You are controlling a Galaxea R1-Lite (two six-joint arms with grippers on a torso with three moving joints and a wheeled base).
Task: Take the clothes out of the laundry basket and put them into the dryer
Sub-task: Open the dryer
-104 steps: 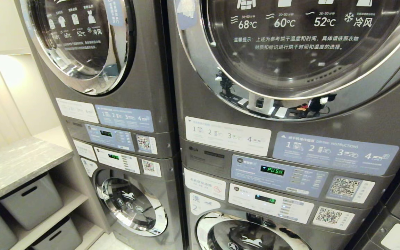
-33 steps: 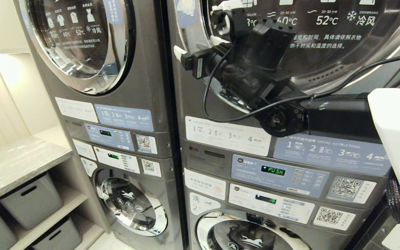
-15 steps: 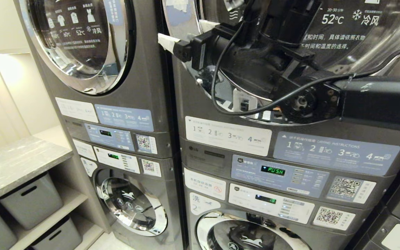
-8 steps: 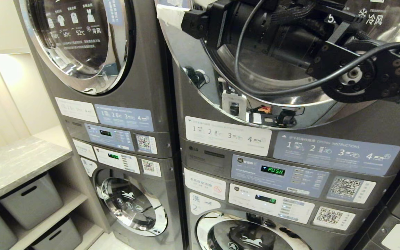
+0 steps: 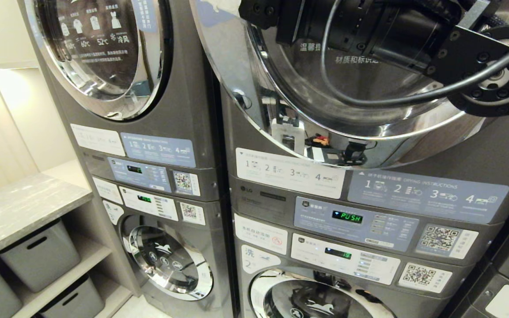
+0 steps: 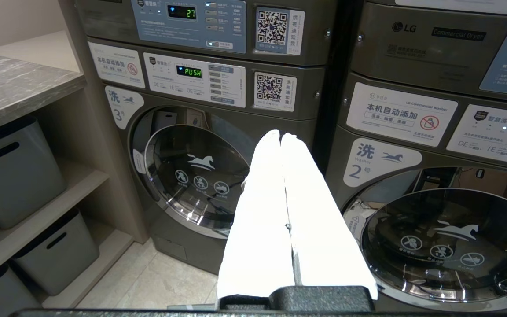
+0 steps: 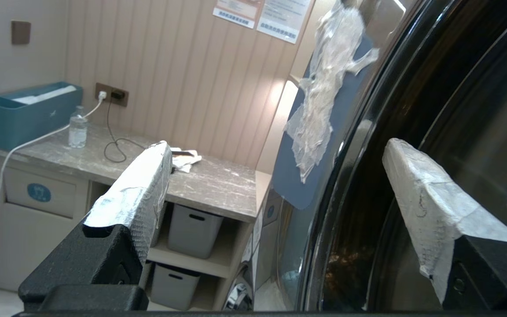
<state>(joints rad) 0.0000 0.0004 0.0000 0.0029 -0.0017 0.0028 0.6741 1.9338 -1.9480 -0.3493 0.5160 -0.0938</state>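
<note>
The dryer point(image 5: 493, 150) is the dark grey machine with the green PUSH display point(image 5: 346, 217). Its chrome-rimmed glass door point(image 5: 237, 88) stands swung partly out from the front. My right arm point(image 5: 369, 31) crosses the top of the head view, in front of the door glass. My right gripper point(image 7: 277, 145) is open and straddles the door's dark edge point(image 7: 354, 176), one taped finger on each side. My left gripper point(image 6: 280, 134) is shut and empty, hanging low before the washers. The clothes and the laundry basket are out of view.
A like dryer point(image 5: 104, 53) stands to the left, with washers point(image 5: 166, 260) under both. Further left is a grey countertop point(image 5: 20, 207) over shelves with grey bins point(image 5: 38, 256). A teal box point(image 7: 20, 112), a water bottle point(image 7: 77, 132) and a cable lie on the counter.
The dryer door has swung further out and its rim now reaches further left. My right arm has risen with it toward the top of the head view. The left arm has not moved.
</note>
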